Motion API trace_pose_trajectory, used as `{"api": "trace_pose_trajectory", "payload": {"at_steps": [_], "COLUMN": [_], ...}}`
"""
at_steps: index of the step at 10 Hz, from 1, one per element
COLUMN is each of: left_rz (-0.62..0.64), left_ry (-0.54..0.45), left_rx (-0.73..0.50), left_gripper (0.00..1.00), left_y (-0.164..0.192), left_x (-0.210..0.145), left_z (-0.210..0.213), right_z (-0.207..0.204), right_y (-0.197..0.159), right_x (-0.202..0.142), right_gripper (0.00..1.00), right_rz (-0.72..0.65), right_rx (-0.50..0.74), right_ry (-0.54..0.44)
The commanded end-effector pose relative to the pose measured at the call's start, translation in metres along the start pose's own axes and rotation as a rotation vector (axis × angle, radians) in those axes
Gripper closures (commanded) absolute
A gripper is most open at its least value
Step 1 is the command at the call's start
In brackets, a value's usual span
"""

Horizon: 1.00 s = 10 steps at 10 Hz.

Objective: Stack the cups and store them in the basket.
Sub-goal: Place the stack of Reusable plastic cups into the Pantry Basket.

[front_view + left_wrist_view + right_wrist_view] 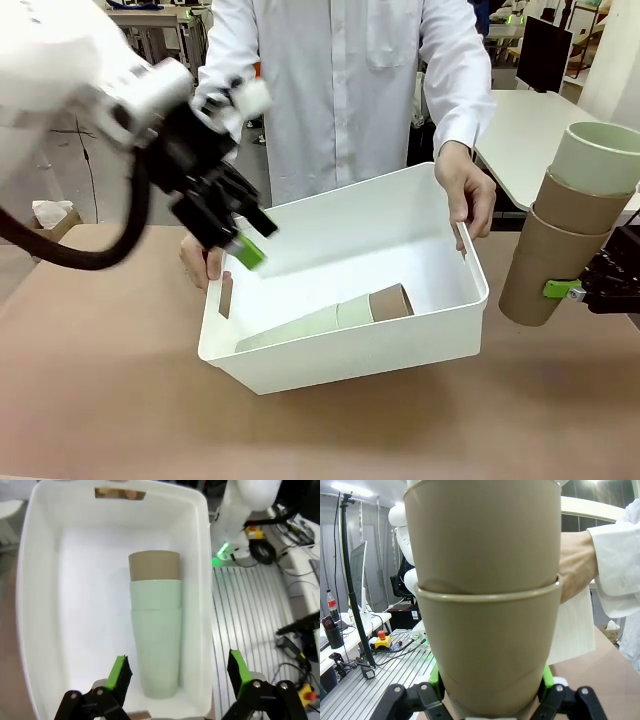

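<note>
While nested cups (155, 630) were seen in the basket (30, 605) beyond the left gripper's (178, 662) spread, empty fingers, the stack (485, 605) clamped low between the right gripper's (490, 680) fingers could be tipped by the rim.

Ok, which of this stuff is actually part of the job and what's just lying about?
Job: basket, stack in it, held stack, right gripper.
Lying about: monitor, bottle, red stop button.
</note>
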<state>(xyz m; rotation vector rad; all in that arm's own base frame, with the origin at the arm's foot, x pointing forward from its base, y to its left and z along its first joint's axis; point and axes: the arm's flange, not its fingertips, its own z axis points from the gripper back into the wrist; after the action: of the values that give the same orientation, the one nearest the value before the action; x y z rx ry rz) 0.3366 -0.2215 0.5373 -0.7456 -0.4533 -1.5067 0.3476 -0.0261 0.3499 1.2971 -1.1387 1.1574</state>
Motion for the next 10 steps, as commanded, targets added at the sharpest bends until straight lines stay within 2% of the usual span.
{"api": "trace_pose_trajectory", "payload": {"at_steps": [1,3,5,7,8,10], "left_rz": [-0.058,-0.054,-0.058,-0.089,-0.040,-0.040], "left_ry": [-0.046,-0.091,-0.092,-0.135,-0.110,-0.110], "left_rx": [0.095,0.207,0.287,0.311,0.303,0.303], "left_gripper": [0.00,0.00,0.00,0.00,0.00,0.00], "left_y": [-0.028,-0.057,-0.076,-0.081,-0.083,-0.083], "left_x": [-0.029,-0.067,-0.102,-0.123,-0.106,-0.106], "left_z": [0.057,0.131,0.173,0.190,0.190,0.190], "right_z": [-0.001,-0.001,-0.001,-0.001,-0.001,-0.001], "right_y": [0.000,0.000,0.000,0.000,0.000,0.000], "right_x": [0.004,0.004,0.004,0.004,0.004,0.004], "right_gripper": [0.15,0.15,0.15,0.15,0.15,0.15], "right_rz": [0.011,0.011,0.011,0.011,0.011,0.011], "right_rx": [-0.001,-0.001,-0.001,-0.001,-0.001,-0.001], "right_ry": [-0.002,-0.002,-0.002,-0.002,-0.002,-0.002]}}
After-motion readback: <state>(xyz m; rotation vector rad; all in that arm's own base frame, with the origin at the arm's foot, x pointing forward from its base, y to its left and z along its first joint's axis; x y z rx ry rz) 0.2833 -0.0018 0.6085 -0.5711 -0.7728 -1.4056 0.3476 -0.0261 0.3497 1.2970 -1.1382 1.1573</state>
